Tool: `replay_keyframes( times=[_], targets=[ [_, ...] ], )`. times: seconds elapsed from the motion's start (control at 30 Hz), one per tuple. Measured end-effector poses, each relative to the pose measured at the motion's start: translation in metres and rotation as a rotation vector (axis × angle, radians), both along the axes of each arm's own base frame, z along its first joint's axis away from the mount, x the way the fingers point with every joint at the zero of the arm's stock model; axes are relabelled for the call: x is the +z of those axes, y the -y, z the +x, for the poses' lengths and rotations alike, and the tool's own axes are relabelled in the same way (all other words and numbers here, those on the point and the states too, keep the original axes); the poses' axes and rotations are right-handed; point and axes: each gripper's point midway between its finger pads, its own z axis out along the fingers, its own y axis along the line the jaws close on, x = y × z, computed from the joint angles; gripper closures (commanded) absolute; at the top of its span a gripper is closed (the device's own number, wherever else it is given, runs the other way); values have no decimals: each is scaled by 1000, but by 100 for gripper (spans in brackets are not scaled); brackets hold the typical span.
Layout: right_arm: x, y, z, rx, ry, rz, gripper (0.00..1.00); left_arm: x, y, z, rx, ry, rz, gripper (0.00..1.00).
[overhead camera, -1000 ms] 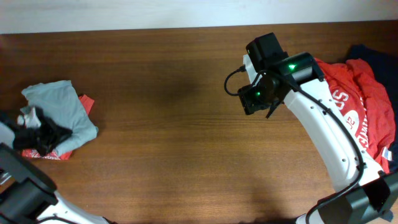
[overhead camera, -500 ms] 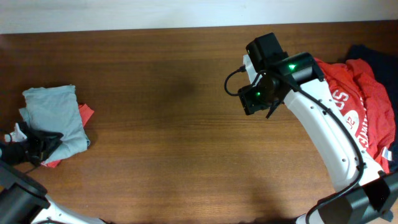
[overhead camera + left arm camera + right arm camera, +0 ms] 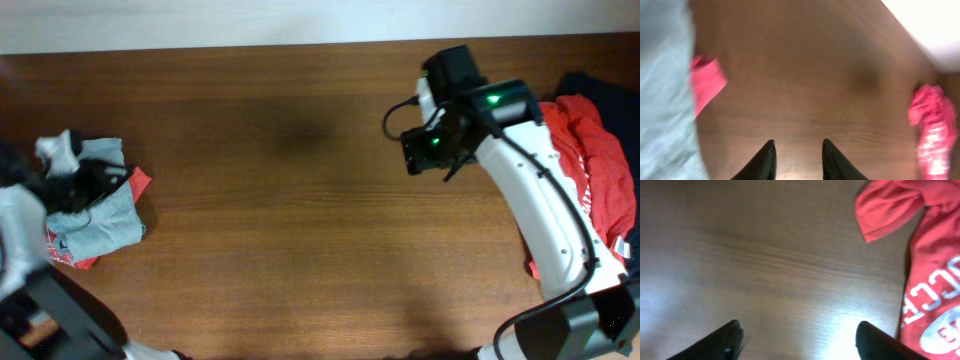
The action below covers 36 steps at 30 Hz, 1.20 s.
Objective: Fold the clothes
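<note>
A long wooden table [image 3: 280,200] fills nearly everything I can see, dark reddish-brown, with fine grain running along its length. Beyond its far edge lies a plain white strip [image 3: 200,25]; wall or floor, I cannot tell. Soft light leaves a pale sheen [image 3: 840,322] on the wood in patches.

Overhead looks straight down on the table [image 3: 300,200]; both wrist cameras view that tabletop from close.
</note>
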Motion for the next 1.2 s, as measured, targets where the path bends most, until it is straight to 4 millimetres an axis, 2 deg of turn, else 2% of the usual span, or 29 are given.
replay_keyframes(
  times=[0.07, 0.1, 0.23, 0.33, 0.43, 0.57, 0.67, 0.73, 0.9, 0.97, 1.07, 1.2],
  targets=[
    [1, 9, 5, -38, 9, 19, 1, 25, 23, 6, -65, 55, 125, 17],
    [1, 13, 7, -51, 15, 25, 1, 38, 36, 9, -101, 84, 187, 1],
    [4, 29, 17, -98, 46, 44, 1, 63, 84, 10, -208, 136, 336, 1],
    [6, 38, 23, -102, 67, 46, 1, 63, 112, 10, -274, 137, 387, 1],
    [5, 45, 22, -102, 61, 42, 1, 58, 128, 7, -317, 117, 412, 1],
    [2, 53, 14, -122, 22, 43, 1, 48, 130, -7, -331, 43, 417, 1],
    [10, 57, 9, -130, 38, 44, 1, 43, 127, -19, -330, -9, 424, 1],
    [24, 57, 3, -130, 80, 49, 1, 46, 124, -27, -322, -26, 443, 1],
    [73, 59, -29, -129, 296, 74, 1, 72, 121, -46, -278, 84, 502, 1],
    [80, 59, -46, -135, 369, 86, 1, 80, 121, -55, -256, 150, 524, 1],
    [72, 61, -72, -139, 448, 99, 1, 87, 122, -73, -217, 251, 545, 1],
    [45, 64, -108, -147, 479, 92, 1, 81, 124, -100, -162, 346, 549, 1]
  ],
)
